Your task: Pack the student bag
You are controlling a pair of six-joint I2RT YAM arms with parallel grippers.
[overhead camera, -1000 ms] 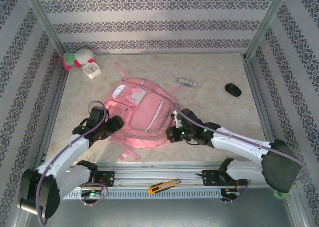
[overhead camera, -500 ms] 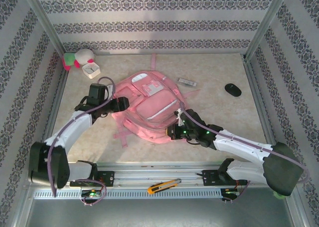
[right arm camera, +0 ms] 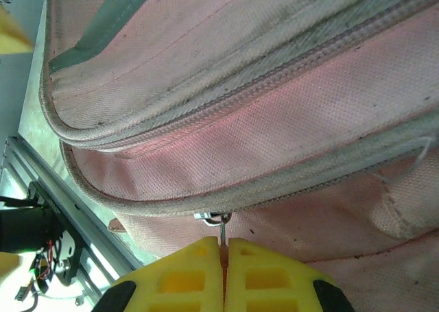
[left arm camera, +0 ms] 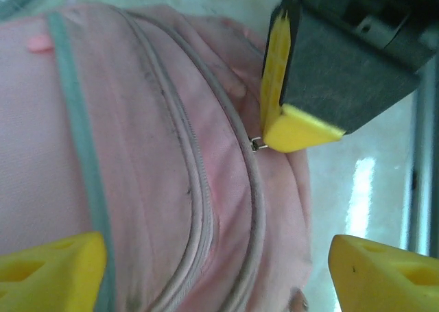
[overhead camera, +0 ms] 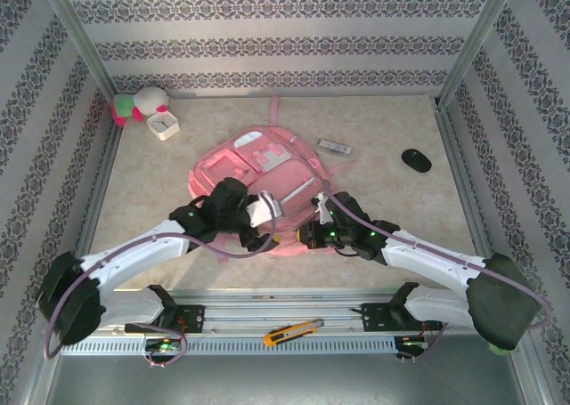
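The student bag [overhead camera: 267, 166], a big pink backpack, lies flat in the middle of the table with its zips facing up. My right gripper [overhead camera: 312, 233] is at the bag's near right edge. In the right wrist view its yellow fingers [right arm camera: 224, 260] are shut on the small metal zip pull [right arm camera: 223, 224] of the bag's outer zip. My left gripper [overhead camera: 265, 216] hovers over the near edge of the bag. In the left wrist view its jaws [left arm camera: 219, 271] stand wide open over the pink fabric [left arm camera: 151, 161], holding nothing, with the right gripper's yellow fingertip [left arm camera: 295, 123] just ahead.
A pink-and-white plush toy [overhead camera: 142, 105] and a white box [overhead camera: 164, 125] sit in the far left corner. A small silver device [overhead camera: 335, 147] and a black mouse [overhead camera: 416, 160] lie at the far right. An orange utility knife [overhead camera: 292, 331] rests on the front rail.
The bag was turned and shifted away from me early on. My left arm swung from the bag's left side to its near edge and its jaws opened wider. The right gripper stayed shut.
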